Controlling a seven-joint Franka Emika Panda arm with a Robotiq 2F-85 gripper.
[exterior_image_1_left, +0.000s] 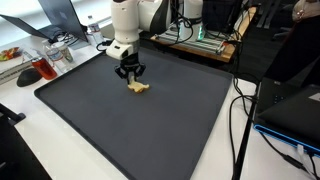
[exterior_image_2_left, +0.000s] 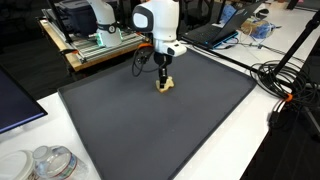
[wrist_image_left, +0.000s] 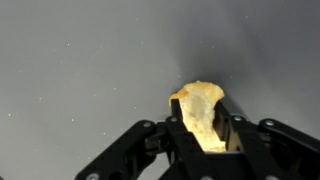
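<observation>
A pale yellow, crinkled, chip-like piece (wrist_image_left: 203, 112) sits between my two black fingers, touching both inner faces, and its lower part is hidden by them. In both exterior views the gripper (exterior_image_1_left: 130, 74) (exterior_image_2_left: 164, 76) points straight down at the far part of the dark grey mat (exterior_image_1_left: 150, 130) (exterior_image_2_left: 150, 125). There the yellow piece (exterior_image_1_left: 138, 88) (exterior_image_2_left: 166, 86) rests on or just above the mat below the fingertips. In the wrist view the gripper (wrist_image_left: 205, 135) comes in from the bottom, partly open around the piece.
The mat lies on a white table. Beside it I see a red item (exterior_image_1_left: 28, 73), a laptop (exterior_image_1_left: 290, 112), black cables (exterior_image_2_left: 290, 82) and clear plastic tubs (exterior_image_2_left: 50, 162). A wooden bench with equipment (exterior_image_2_left: 95, 42) stands behind the arm.
</observation>
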